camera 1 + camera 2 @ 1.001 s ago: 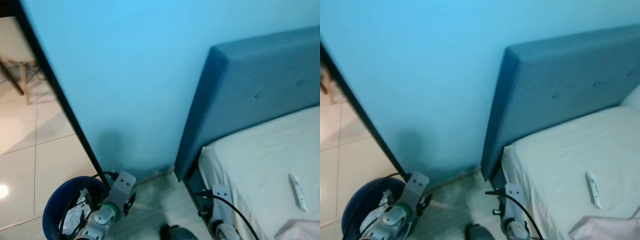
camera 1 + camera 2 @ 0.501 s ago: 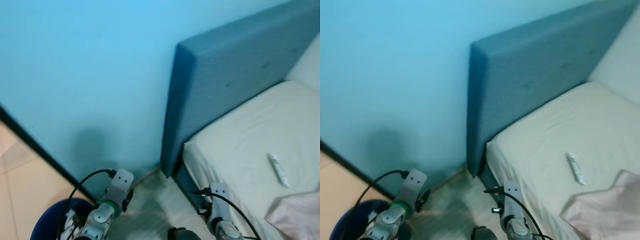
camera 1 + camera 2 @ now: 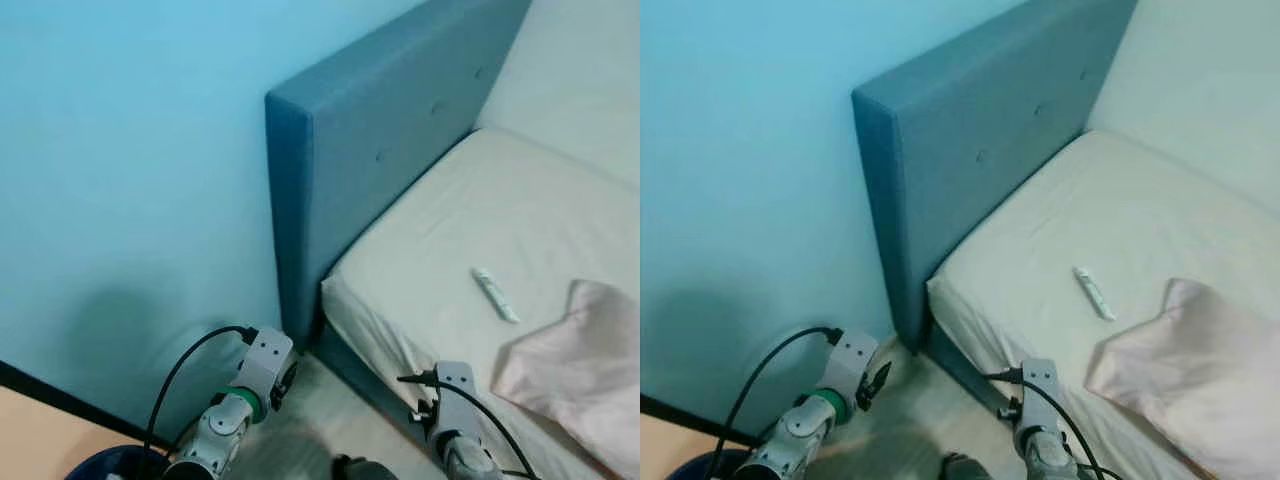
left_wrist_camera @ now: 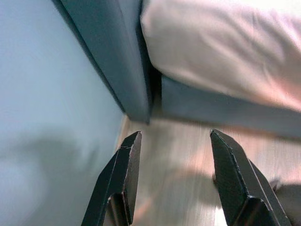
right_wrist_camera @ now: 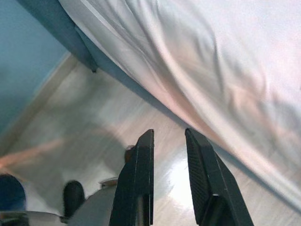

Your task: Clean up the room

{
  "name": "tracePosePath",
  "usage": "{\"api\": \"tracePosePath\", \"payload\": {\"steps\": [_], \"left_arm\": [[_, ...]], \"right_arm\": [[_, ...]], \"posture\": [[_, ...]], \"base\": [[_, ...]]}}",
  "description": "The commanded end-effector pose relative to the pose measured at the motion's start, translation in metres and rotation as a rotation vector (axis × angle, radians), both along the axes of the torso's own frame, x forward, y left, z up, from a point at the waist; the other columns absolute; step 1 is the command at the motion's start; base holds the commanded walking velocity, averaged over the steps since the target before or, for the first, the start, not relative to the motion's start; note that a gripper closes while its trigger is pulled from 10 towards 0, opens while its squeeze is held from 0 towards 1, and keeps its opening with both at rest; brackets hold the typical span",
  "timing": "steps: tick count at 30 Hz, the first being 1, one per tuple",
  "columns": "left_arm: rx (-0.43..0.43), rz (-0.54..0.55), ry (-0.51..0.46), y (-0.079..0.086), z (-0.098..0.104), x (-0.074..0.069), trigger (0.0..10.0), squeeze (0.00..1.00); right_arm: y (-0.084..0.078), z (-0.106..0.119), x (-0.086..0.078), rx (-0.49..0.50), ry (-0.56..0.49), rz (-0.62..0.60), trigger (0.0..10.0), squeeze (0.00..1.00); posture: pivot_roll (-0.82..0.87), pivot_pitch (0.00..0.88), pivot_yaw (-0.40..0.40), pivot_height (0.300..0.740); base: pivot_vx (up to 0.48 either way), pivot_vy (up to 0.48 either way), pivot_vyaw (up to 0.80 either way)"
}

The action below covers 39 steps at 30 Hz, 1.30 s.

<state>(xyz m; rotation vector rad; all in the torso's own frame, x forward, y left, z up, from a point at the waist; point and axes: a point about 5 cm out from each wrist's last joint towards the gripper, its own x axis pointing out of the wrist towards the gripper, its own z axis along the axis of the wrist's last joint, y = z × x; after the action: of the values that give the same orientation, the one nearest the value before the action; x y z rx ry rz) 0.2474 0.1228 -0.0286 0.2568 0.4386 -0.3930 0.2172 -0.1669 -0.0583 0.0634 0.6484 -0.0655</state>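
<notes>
The turquoise wall (image 3: 120, 150) fills the upper left, the blue headboard (image 3: 370, 160) and cream bed (image 3: 480, 210) run right, a pink pillow (image 3: 575, 370) lies lower right beside a small white tube (image 3: 495, 295), and the left gripper (image 4: 174, 176) hangs wide apart, the right gripper (image 5: 167, 181) narrowly parted, both empty.

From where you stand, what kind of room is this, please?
Most likely a bedroom: a bed with a cream fitted sheet stands against a padded blue-grey fabric headboard, and a pale pink pillow lies on the mattress beside a small white stick-shaped object.
</notes>
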Motion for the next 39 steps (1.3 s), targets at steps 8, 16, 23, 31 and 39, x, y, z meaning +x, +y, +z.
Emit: {"api": "tracePosePath", "payload": {"steps": [8,16,23,31,39], "left_arm": [[-0.012,0.049,0.016,0.004,-0.004,-0.003,10.0,0.00],[-0.051,0.041,-0.010,0.003,0.000,-0.002,10.0,0.00],[-0.043,0.031,-0.020,0.002,0.001,-0.002,10.0,0.00],[-0.046,0.036,-0.058,0.001,0.004,-0.001,10.0,0.00],[-0.062,0.039,-0.074,-0.001,0.006,0.001,10.0,0.00]], "right_arm": [[-0.012,0.006,-0.004,-0.020,-0.105,-0.070,10.0,0.00],[-0.017,0.012,-0.002,-0.034,-0.167,-0.090,10.0,0.00],[-0.016,0.013,-0.001,-0.036,-0.174,-0.091,10.0,0.00],[-0.016,0.014,0.000,-0.036,-0.194,-0.089,10.0,0.00],[-0.014,0.017,0.002,-0.031,-0.215,-0.066,10.0,0.00]], "posture": [[0.03,0.094,0.067,0.740],[0.02,0.098,0.066,0.740],[0.02,0.099,0.065,0.740],[0.02,0.102,0.064,0.740],[0.02,0.110,0.062,0.740]], "base": [[0.000,0.000,-0.80],[0.000,0.000,-0.80],[0.000,0.000,-0.80],[0.000,0.000,-0.80],[0.000,0.000,-0.10]]}}
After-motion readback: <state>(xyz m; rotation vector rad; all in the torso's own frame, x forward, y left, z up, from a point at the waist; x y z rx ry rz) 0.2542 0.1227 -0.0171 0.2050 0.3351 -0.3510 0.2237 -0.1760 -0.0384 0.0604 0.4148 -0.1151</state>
